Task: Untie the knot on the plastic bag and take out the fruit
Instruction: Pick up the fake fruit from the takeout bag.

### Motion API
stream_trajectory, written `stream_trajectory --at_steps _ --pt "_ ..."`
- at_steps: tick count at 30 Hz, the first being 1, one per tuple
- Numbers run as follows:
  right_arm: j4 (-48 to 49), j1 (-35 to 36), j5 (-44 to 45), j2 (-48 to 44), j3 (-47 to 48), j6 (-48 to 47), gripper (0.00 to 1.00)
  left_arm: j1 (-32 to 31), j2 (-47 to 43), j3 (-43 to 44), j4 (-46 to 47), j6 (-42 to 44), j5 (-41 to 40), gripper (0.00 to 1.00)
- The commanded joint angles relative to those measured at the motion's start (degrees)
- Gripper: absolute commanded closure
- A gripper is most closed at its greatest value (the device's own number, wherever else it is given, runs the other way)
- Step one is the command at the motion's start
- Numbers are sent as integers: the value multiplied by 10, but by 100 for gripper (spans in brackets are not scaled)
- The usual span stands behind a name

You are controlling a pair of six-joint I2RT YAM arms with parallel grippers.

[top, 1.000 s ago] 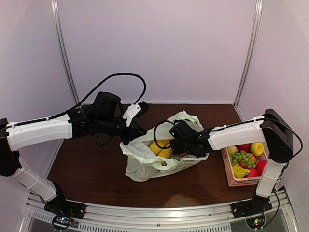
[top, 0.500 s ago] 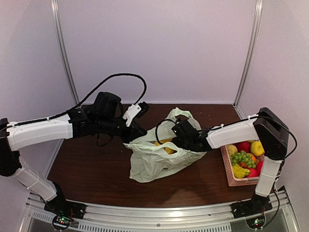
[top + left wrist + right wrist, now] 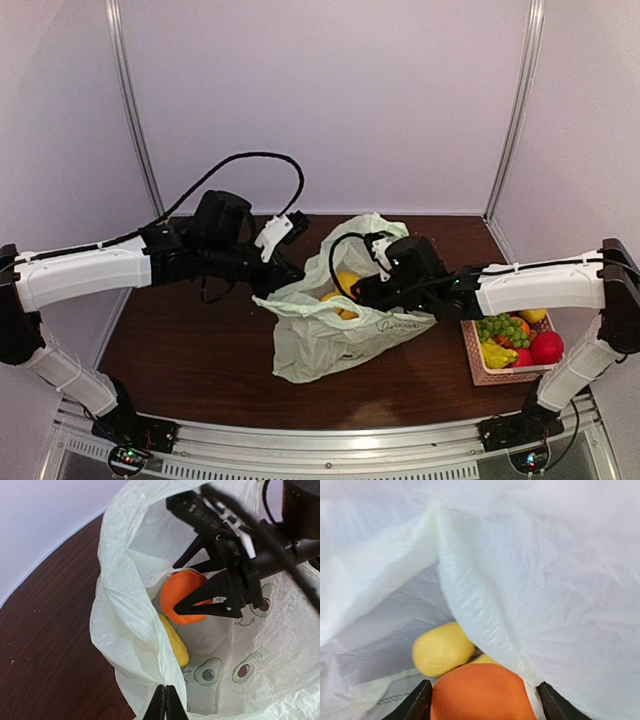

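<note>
Since no knot shows and the handle loops hang apart, untying looks done; what's left is unloading. Round orange [image 3: 186,597] sits inside the plastic bag [image 3: 340,340], with a yellow fruit [image 3: 175,642] just below it, so nothing is clear of the mouth yet. Right fingers [image 3: 362,290] are spread wide and reach in, bracketing the orange; in the wrist view it fills the gap side to side, so I read that as gripped. Left fingers [image 3: 164,705] are closed flat on the bag rim, holding the mouth open. Bag film drapes close over the orange, a likely snag on the way out. Bag is mid-bench. Pink basket [image 3: 473,368] is just beside it on the right, near the bench [image 3: 180,350] edge, under the right forearm. Bare bench lies left and in front; walls close behind and at both sides.
</note>
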Motion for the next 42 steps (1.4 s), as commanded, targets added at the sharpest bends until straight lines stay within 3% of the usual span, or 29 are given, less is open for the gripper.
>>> stream_trajectory --at_steps 1,10,13,26,42 --pt "130 10 -150 -78 -57 10 49 -2 11 -1 15 -6 9 100" --pt "233 15 -328 -103 -58 42 48 -2 14 -1 15 -6 5 100" --pt "262 16 -347 -107 -60 57 47 -2 16 -1 14 -6 4 100" --pt "110 -18 -198 -236 -102 -1 42 34 -31 4 -12 17 -102 100" --pt "52 -58 -163 -331 -154 3 38 110 -57 8 -22 7 -151 100"
